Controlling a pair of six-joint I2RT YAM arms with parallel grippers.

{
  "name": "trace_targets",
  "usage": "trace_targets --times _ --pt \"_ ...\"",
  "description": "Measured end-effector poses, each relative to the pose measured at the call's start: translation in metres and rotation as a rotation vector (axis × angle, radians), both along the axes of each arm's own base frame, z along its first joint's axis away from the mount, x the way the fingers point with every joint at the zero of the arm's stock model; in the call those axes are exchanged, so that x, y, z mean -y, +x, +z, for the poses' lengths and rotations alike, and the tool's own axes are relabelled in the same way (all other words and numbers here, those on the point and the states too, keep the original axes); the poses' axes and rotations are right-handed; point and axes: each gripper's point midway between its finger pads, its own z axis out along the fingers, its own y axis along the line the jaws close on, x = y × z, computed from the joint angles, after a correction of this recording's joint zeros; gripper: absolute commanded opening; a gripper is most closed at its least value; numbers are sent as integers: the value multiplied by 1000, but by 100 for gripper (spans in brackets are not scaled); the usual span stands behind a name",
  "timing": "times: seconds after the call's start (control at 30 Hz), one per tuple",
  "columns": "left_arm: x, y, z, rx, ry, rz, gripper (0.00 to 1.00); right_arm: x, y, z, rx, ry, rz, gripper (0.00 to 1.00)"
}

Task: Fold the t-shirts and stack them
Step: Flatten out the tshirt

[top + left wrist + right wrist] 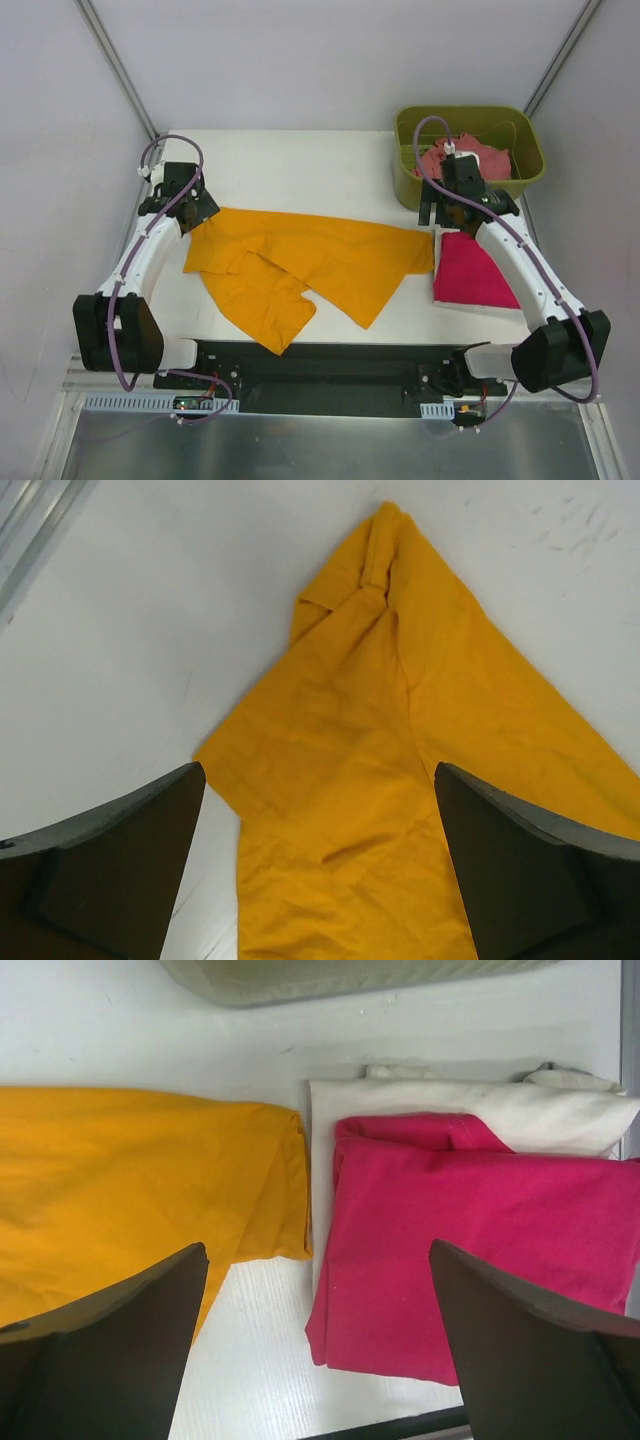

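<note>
Two grippers are standing with jaws spread, gripping nothing. Left gripper (192, 203) is hanging over the left corner of the orange-yellow t-shirt (310, 260), which is lying unfolded across the table (300, 160). Right gripper (440, 215) is hanging between that shirt's right edge and the folded magenta t-shirt (470, 272). Salmon-pink t-shirt (472, 160) is lying in the green bin (532, 140).

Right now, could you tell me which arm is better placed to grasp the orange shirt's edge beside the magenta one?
Probably the right. The right hand hangs open over that end of the orange shirt, next to the magenta shirt, while the left hand sits open at the opposite end.
</note>
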Motion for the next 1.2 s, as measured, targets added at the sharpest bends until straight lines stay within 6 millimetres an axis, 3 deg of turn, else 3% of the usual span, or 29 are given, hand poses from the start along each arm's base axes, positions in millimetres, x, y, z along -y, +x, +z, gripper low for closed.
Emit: trace_targets --times 0.13,0.23,0.33,0.43,0.53,0.6,0.63,0.73,0.8,0.93,1.2 --pt "11 -10 10 50 -69 -3 99 -5 -5 28 104 68 15 97" --pt "13 -27 7 80 -106 28 99 -15 -16 37 172 153 47 97" --pt "8 -51 -11 60 -143 88 99 -26 -30 26 174 228 89 97" --pt "-17 -70 -30 30 -175 217 99 -37 -37 6 145 280 128 97" --pt "-38 -82 -46 -6 -194 323 88 -46 -44 -16 97 317 160 97" --pt "-38 -80 -54 -31 -221 333 81 -49 -45 -23 81 329 171 97" --pt "-38 -78 -60 -50 -236 333 71 -50 -45 -24 77 332 175 97" --pt "-37 -76 -82 -125 -290 339 55 -53 -42 -23 90 340 187 97" --pt "-36 -76 -95 -171 -331 343 48 -54 -40 -23 95 339 198 97" --pt "-33 -75 -109 -217 -388 349 45 -55 -39 -28 91 335 211 97" --pt "-35 -63 -116 -235 -399 348 38 -51 -40 -34 85 309 212 97"
